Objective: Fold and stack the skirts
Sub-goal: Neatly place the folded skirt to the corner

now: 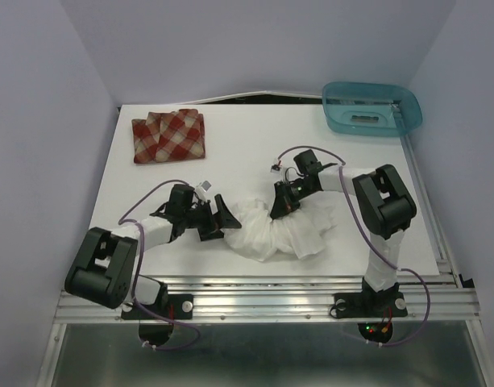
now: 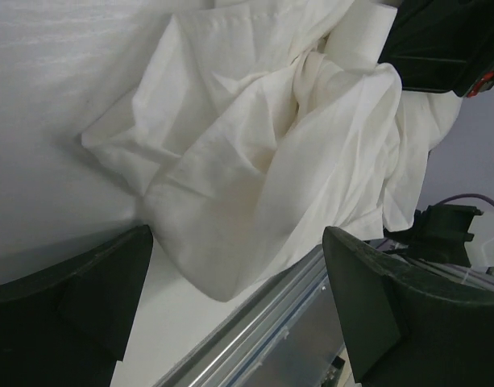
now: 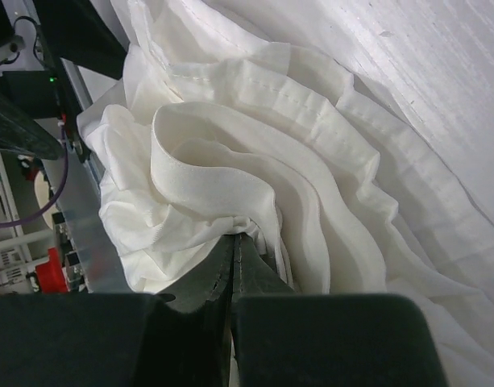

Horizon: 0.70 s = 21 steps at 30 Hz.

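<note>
While the right gripper (image 3: 234, 242) clamps the crumpled white skirt (image 3: 255, 121), the left gripper (image 2: 234, 238) gapes wide at its edge.

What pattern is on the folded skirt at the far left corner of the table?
The folded skirt is red-and-cream plaid, clearest in the top external view.

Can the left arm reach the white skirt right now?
Probably yes. The left pincer is open right at the edge of the white skirt, and nothing lies between them. The right pincer pinches the skirt farther along, out of the way.
</note>
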Tool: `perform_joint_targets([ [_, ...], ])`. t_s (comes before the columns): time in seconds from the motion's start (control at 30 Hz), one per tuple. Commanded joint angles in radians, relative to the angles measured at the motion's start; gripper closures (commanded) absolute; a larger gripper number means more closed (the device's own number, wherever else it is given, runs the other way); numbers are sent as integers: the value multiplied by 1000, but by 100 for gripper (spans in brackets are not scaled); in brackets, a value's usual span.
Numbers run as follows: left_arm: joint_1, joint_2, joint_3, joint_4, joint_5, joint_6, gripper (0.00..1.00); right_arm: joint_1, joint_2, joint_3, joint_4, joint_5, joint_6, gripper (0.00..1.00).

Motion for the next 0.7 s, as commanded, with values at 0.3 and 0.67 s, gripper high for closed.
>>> perform_joint_targets([
  [0.3, -211, 324, 111, 388, -30, -233, 1, 7, 46, -17, 78, -25, 24, 99],
  [0.67, -251, 514, 208, 454, -52, -266, 21, 7, 72, 4, 98, -36, 65, 99],
])
